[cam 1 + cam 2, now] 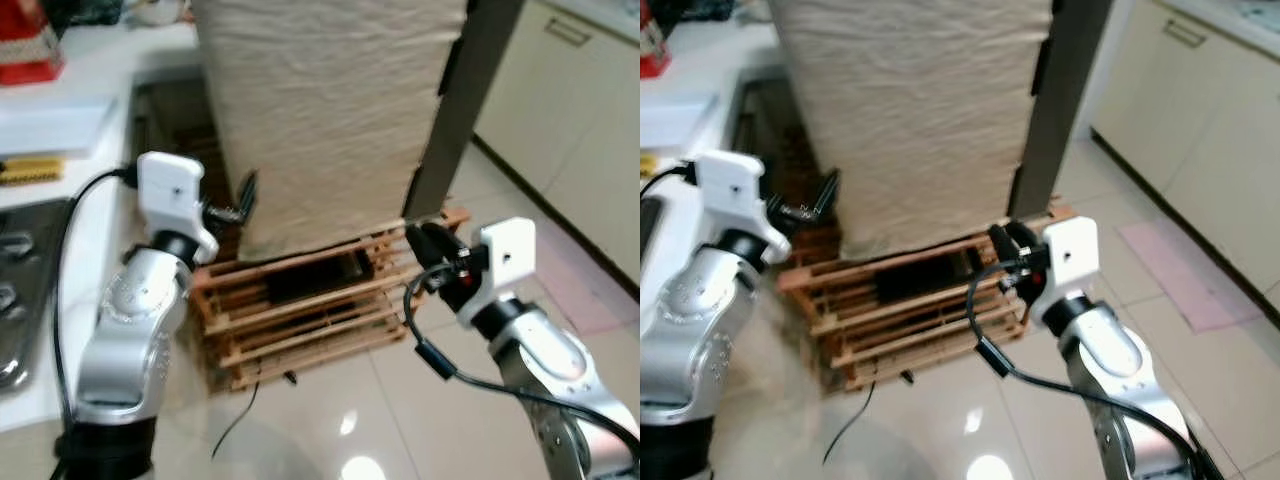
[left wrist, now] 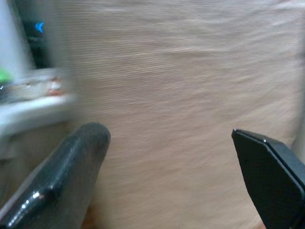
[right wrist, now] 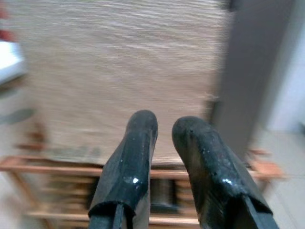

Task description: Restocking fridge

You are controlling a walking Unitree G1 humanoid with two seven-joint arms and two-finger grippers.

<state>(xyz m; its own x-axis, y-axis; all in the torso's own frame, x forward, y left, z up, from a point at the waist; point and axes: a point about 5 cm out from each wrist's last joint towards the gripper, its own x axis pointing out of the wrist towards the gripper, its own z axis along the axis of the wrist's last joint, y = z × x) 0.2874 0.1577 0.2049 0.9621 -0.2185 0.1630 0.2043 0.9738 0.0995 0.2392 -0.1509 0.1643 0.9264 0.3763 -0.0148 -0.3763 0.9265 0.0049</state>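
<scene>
A tall block draped in beige cloth (image 1: pixel 330 110) stands on a low wooden slat rack (image 1: pixel 300 320) straight ahead. It may be the fridge, but the cloth hides it. My left gripper (image 1: pixel 243 200) is raised at the cloth's lower left edge, open; in the left wrist view its fingers (image 2: pixel 71 171) stand wide apart before the fabric. My right gripper (image 1: pixel 418 240) points at the cloth's lower right corner, just above the rack, shut with nothing held. The right wrist view shows its two fingertips (image 3: pixel 140 129) close together.
A dark grey upright panel (image 1: pixel 470 90) rises beside the cloth on the right. A white counter (image 1: pixel 90 60) with a stove top (image 1: pixel 20 290) and a red object (image 1: pixel 30 40) runs along the left. Cream cabinets (image 1: pixel 570 120) line the right. A black cable (image 1: pixel 240 410) trails over the tiled floor.
</scene>
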